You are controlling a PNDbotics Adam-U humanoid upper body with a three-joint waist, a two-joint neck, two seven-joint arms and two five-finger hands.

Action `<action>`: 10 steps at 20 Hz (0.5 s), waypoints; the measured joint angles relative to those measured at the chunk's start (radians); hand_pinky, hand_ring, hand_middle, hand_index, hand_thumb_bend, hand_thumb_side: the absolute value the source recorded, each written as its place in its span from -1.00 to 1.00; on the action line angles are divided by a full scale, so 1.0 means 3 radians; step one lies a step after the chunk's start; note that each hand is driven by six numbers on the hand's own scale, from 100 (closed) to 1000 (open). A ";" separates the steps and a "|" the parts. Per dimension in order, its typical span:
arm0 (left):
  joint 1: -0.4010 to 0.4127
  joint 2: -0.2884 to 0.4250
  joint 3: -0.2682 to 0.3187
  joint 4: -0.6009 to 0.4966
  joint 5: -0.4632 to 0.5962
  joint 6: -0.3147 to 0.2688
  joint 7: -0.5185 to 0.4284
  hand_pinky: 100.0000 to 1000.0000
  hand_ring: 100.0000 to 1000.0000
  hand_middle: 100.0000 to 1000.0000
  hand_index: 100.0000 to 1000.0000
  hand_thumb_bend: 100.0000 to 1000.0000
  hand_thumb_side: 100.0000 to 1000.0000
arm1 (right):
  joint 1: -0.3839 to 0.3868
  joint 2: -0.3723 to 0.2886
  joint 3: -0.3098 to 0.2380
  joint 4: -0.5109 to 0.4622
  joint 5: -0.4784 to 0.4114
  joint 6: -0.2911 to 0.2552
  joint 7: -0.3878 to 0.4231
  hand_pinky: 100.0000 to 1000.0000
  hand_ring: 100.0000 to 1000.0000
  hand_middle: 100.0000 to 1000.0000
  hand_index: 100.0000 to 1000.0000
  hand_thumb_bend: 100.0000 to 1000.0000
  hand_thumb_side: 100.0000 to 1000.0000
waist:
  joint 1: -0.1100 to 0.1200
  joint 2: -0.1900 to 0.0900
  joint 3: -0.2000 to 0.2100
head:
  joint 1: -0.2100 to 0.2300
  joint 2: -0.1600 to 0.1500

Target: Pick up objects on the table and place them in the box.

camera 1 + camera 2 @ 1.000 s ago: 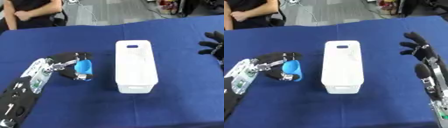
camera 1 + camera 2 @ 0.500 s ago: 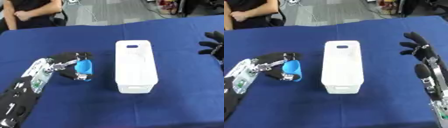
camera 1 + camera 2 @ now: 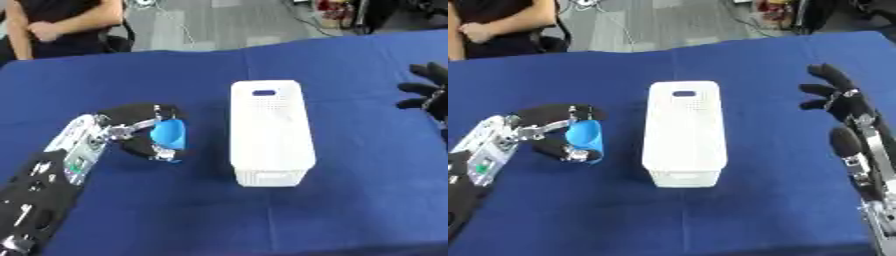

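Holding the blue cup (image 3: 168,137) with our left hand (image 3: 133,134) curled around it, at nine o'clock of the white box (image 3: 270,131), we should lift high, clearing its wall. Our right hand (image 3: 834,95) waits spread open.

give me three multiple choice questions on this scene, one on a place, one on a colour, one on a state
1. Where does the white perforated plastic box stand?
A. between the two hands
B. at the table's left edge
C. under the right hand

2. What colour is the small rounded object that the left hand holds?
A. red
B. blue
C. yellow

3. How is the right hand?
A. closed on the box
B. open, holding nothing
C. pressing the cloth

Key: A, hands flank it; B, it shows bright blue; B, its fingers are spread in the air.
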 measured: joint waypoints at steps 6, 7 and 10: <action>-0.0023 0.0000 -0.0003 -0.0001 -0.0009 -0.0012 -0.0181 -0.07 0.11 0.28 0.61 0.10 0.16 | 0.0000 0.0000 0.0000 0.0000 0.0000 0.0000 0.0001 0.34 0.62 0.81 1.00 0.05 1.00 | 0.0000 -0.0001 -0.0006 | 0.0002 0.0000; -0.0020 0.0000 -0.0012 0.0003 -0.0010 -0.0004 -0.0211 -0.28 -0.04 0.17 0.52 -0.23 0.01 | 0.0000 0.0000 0.0000 0.0000 0.0000 0.0000 0.0001 0.34 0.62 0.81 1.00 0.05 1.00 | 0.0000 -0.0001 -0.0007 | 0.0003 0.0000; -0.0016 -0.0003 -0.0022 -0.0002 0.0003 0.0031 -0.0261 -0.47 -0.15 0.10 0.43 -0.52 -0.13 | -0.0001 0.0001 0.0000 -0.0002 0.0000 -0.0002 0.0004 0.34 0.62 0.81 1.00 0.05 1.00 | 0.0000 0.0000 -0.0007 | 0.0005 0.0000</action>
